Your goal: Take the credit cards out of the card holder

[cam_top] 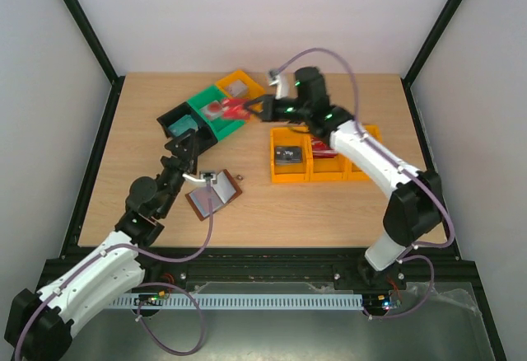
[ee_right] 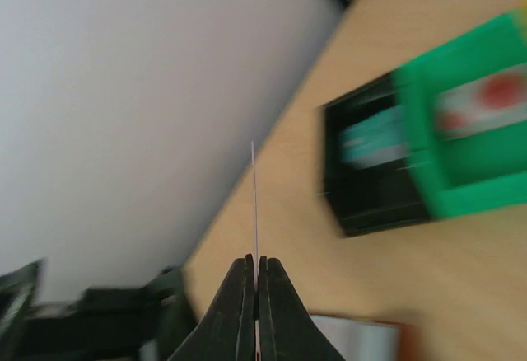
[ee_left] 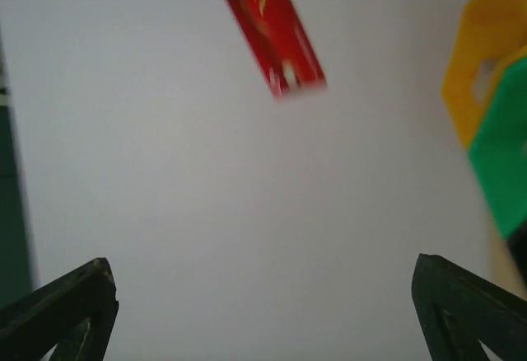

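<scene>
Right gripper (ee_right: 256, 262): fingers pinched together on red card (ee_left: 276, 35). Card seen edge-on, sticking out past fingertips, lifted off table (cam_top: 329, 213). Just beyond grip: green bin (ee_right: 469, 138), black bin (ee_right: 370, 171) alongside it. Left gripper (ee_left: 263, 303): fingers wide apart, nothing between them, red card high above and ahead. Card holder (cam_top: 212, 194) lies open on table, near left gripper, well apart from right one. Yellow bins (cam_top: 317, 159) under right forearm.

Red credit card (ee_left: 276, 35), brown card holder (cam_top: 202, 204), green bin (cam_top: 200, 99), black bin (cam_top: 169, 118), yellow bins (cam_top: 317, 175).
</scene>
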`<state>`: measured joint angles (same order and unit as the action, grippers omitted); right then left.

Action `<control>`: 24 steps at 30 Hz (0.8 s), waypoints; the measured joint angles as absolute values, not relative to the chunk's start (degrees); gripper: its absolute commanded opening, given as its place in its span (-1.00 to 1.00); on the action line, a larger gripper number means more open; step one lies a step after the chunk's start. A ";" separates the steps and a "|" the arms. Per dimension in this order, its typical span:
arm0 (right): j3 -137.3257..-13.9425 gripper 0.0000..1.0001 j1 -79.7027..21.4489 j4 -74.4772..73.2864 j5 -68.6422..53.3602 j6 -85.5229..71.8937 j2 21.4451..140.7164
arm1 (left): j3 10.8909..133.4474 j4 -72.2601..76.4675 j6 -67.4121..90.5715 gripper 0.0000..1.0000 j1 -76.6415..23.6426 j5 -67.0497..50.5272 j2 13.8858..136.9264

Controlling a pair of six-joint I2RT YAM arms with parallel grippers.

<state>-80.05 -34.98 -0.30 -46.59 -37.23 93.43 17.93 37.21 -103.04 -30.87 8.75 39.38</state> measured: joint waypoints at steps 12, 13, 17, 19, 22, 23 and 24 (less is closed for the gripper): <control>-86.52 -0.97 -9.19 -40.34 -14.39 -6.90 90.32 | 29.34 -0.23 -39.33 0.99 -29.98 6.70 38.04; -86.52 -0.97 -8.34 -42.63 -13.04 -5.82 90.91 | 29.39 -2.11 -33.06 0.99 -29.15 4.89 37.71; -86.50 -0.97 -6.28 -48.73 -11.62 -3.05 93.62 | 27.90 -6.33 -12.05 0.99 -24.10 -1.65 36.14; -86.52 -0.97 -6.13 -50.68 -11.68 -2.13 94.48 | 27.51 -6.90 -3.51 0.99 -21.15 -3.60 35.40; -86.52 -0.97 -6.13 -51.62 -13.93 -1.26 95.46 | 26.98 -6.79 6.83 0.99 -17.87 -4.78 34.24; -86.52 -0.97 -6.13 -51.77 -15.07 -0.97 96.03 | 26.59 -6.57 10.83 0.99 -16.53 -5.02 33.78; -86.52 -0.97 -6.13 -51.94 -16.56 -0.58 96.86 | 26.00 -6.52 14.66 0.99 -15.29 -5.15 33.39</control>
<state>-86.52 -6.13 -51.94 -16.56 -0.58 96.86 26.00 -6.52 14.66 -15.29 -5.15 33.39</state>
